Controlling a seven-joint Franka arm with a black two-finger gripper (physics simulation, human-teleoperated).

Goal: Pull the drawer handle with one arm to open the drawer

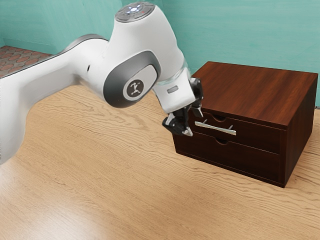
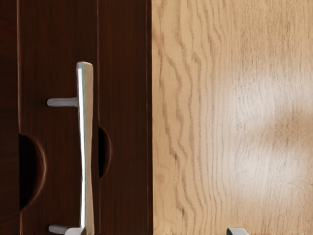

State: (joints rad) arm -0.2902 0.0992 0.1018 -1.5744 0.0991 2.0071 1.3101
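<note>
Counter (image 1: 100,175) of pale wood spreads under everything you see. The white arm (image 1: 100,70) comes in from the exterior view's left and bends down to the dark wooden chest (image 1: 260,90) standing at the exterior view's right. Its top drawer (image 1: 257,134) looks about flush with the lower drawer (image 1: 235,156), and a silver handle (image 1: 216,128) runs across its front. Your pincer (image 1: 180,128) hangs at the handle's end nearer the arm, spread wide and holding nothing. In the wrist view one fingertip (image 2: 237,230) is over bare counter, the other beside the handle.
</note>
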